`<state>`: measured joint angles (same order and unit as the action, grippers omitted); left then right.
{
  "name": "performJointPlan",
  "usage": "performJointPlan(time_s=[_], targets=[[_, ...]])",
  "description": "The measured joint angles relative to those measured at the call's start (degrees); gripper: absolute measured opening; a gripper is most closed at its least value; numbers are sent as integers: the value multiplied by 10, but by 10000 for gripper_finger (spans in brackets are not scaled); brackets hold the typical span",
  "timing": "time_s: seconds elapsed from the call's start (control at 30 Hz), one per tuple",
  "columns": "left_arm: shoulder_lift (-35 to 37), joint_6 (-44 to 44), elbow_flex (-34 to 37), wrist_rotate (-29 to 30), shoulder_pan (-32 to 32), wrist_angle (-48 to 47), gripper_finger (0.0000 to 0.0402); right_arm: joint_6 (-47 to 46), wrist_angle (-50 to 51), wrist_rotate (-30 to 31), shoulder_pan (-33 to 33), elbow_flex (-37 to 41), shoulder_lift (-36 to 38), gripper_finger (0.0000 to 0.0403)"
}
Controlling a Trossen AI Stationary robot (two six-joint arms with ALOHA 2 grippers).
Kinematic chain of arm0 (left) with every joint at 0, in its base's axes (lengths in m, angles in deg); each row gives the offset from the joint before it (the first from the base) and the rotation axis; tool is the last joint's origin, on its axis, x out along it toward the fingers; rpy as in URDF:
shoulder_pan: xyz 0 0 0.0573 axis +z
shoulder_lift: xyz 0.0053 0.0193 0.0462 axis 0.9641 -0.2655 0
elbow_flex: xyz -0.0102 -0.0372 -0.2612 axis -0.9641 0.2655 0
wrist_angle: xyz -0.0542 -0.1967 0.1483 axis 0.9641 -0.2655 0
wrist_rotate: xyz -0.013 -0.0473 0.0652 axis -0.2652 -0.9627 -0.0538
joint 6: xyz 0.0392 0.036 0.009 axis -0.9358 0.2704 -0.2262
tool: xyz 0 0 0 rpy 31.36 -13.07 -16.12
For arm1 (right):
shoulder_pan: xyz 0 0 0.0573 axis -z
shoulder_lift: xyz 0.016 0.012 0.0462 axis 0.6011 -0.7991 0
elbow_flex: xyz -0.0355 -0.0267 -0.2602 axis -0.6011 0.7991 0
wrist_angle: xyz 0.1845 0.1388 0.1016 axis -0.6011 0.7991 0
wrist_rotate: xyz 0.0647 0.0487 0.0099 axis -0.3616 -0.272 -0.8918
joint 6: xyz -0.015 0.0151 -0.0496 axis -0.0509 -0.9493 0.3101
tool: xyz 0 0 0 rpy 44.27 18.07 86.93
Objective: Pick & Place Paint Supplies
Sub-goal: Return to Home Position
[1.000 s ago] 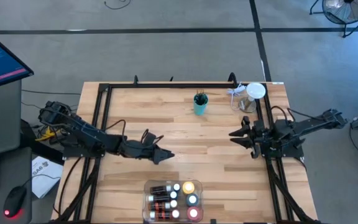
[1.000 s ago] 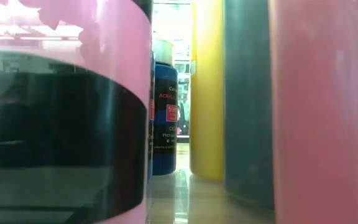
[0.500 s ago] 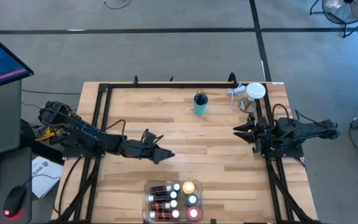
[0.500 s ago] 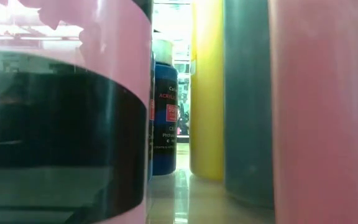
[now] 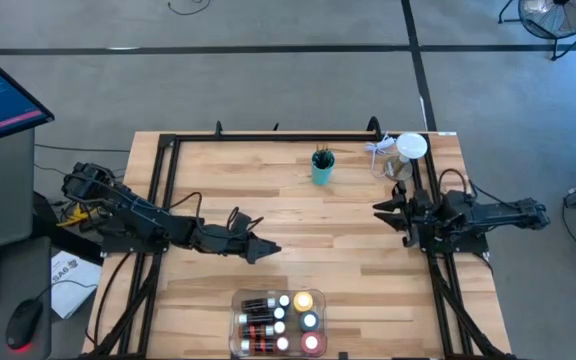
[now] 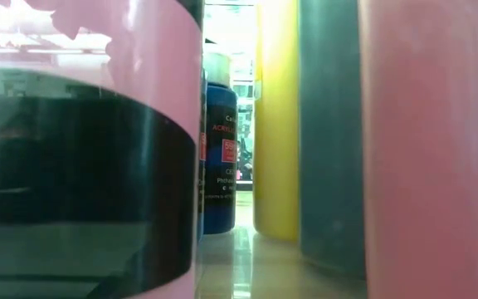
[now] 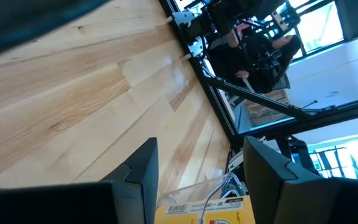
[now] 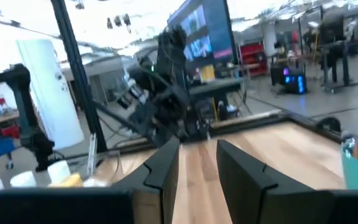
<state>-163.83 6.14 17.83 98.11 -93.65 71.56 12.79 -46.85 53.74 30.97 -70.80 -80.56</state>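
Note:
Several paint bottles with white, yellow, teal and pink caps stand in a clear tray at the table's near edge. The low view shows them close up: a pink bottle, a blue one, a yellow one. Dark brushes stand in the teal cup toward the far edge. My left gripper hovers open left of centre, above and beyond the tray, nothing between its fingers. My right gripper stands open near the right rail, holding nothing.
A black frame rail runs along the far edge and down both sides. A clear jar with a white lid stands at the far right corner. Bare wood lies between the two grippers.
My right arm has drawn back a little toward the table's right edge and sunk lower, swinging slightly; its fingers keep the same gap. Bottles, tray and cup have not moved.

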Motion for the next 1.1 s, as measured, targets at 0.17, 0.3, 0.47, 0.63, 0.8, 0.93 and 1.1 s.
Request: performJointPlan(time_s=[0.17, 0.3, 0.47, 0.63, 0.8, 0.93, 1.1], targets=[[0, 0, 0, -2, 0, 0, 140, -2, 41, 32, 17, 0, -4, 103], [0, 0, 0, -1, 6, 0, 140, -108, 71, 57, 34, 0, -15, 103], [1, 0, 0, 0, 21, 25, 140, -195, 72, 59, 39, 0, -17, 103], [7, -148, 0, -1, 45, 73, 140, -208, 73, 59, 38, 0, -17, 103], [54, -315, 0, -80, 84, 121, 140, -208, 73, 59, 38, 0, -17, 103], [127, -407, 0, -168, 112, 100, 140, -208, 73, 59, 38, 0, -17, 103], [251, -471, 0, -211, 149, -67, 140, -208, 73, 59, 38, 0, -17, 103]])
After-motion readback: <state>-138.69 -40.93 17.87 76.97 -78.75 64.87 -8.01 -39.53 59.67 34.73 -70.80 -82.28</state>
